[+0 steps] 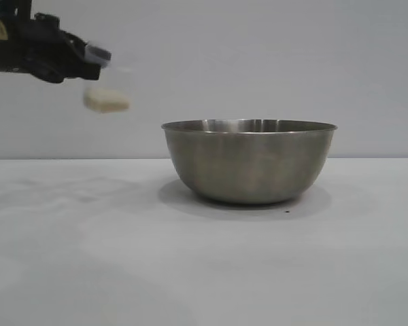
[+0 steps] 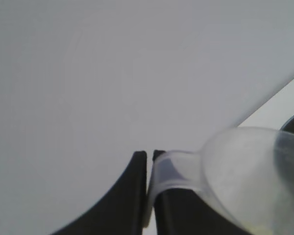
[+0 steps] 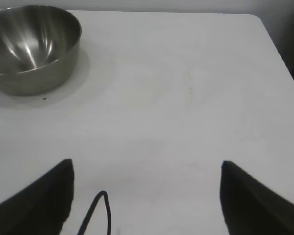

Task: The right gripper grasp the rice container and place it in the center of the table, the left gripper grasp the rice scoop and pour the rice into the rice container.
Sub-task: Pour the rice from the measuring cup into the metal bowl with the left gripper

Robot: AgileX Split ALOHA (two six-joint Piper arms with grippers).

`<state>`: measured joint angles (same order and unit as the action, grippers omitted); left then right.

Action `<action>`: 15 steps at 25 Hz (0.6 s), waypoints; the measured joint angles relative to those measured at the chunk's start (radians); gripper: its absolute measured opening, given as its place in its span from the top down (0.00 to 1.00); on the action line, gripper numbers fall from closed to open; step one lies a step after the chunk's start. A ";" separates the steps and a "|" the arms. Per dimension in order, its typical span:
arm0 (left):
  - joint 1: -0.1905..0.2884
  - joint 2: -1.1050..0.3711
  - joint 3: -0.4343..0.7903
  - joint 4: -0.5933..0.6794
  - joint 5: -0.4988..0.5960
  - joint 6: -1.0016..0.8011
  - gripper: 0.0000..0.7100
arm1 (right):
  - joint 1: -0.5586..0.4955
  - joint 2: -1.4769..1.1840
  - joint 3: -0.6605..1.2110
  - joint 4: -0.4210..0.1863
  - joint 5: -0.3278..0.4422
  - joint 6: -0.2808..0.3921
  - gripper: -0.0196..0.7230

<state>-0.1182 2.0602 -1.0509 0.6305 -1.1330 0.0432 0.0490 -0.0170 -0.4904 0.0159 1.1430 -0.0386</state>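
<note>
One table (image 1: 88, 258), white and matte, carrying everything. One rice container (image 1: 249, 161) on it: big steel bowl, upright, sitting around centre of the exterior view, slightly right of middle, its shadow under it and one tiny dark speck on the tabletop just near its base. From what I see of its inside in my right wrist view (image 3: 33, 46), bare metal, no grains visible there. Two arms, both mine. My left gripper (image 1: 88, 64) is up at the far left of the exterior view, well above table level and higher than the bowl rim, left of the bowl with a clear gap between. Its two fingers (image 2: 132, 196) are pressed together, clamped on the loop handle of the one rice scoop (image 2: 245, 176), handle strap pinched between the tips. Scoop is airborne, not touching table or bowl. One clump of rice (image 1: 106, 100) sits in the scoop's lower part, off-white; individual grains too blurred to count. My right gripper (image 3: 147, 196) is off to the right side, low over bare table, fingers spread wide apart, nothing between them, bowl well away from it. One thin black cable loop shows near its fingers.
</note>
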 joint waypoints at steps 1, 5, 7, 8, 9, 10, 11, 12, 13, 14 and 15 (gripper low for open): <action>-0.015 -0.002 -0.026 0.025 0.000 0.009 1.00 | 0.000 0.000 0.000 0.000 0.000 0.000 0.27; -0.091 -0.002 -0.116 0.097 0.039 0.135 1.00 | 0.000 0.000 0.000 0.000 0.000 0.000 0.27; -0.127 -0.002 -0.148 0.115 0.082 0.198 1.00 | 0.000 0.000 0.000 0.000 0.000 0.000 0.27; -0.140 -0.002 -0.164 0.122 0.098 0.233 1.00 | 0.000 0.000 0.000 0.000 0.000 0.000 0.27; -0.155 -0.002 -0.180 0.127 0.118 0.275 1.00 | 0.000 0.000 0.000 0.000 0.000 0.000 0.27; -0.171 -0.002 -0.193 0.134 0.136 0.325 1.00 | 0.000 0.000 0.000 0.000 0.000 0.000 0.27; -0.183 -0.002 -0.206 0.142 0.146 0.373 1.00 | 0.000 0.000 0.000 0.000 0.000 0.000 0.27; -0.197 -0.002 -0.217 0.149 0.160 0.438 1.00 | 0.000 0.000 0.000 0.000 0.000 0.000 0.27; -0.211 -0.002 -0.225 0.159 0.175 0.507 1.00 | 0.000 0.000 0.000 0.000 0.000 0.000 0.27; -0.223 -0.002 -0.234 0.169 0.193 0.565 1.00 | 0.000 0.000 0.000 0.000 0.000 0.000 0.27; -0.233 -0.002 -0.238 0.184 0.209 0.636 1.00 | 0.000 0.000 0.000 0.000 0.000 0.000 0.27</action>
<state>-0.3514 2.0578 -1.2887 0.8149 -0.9244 0.6789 0.0490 -0.0170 -0.4904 0.0159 1.1430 -0.0386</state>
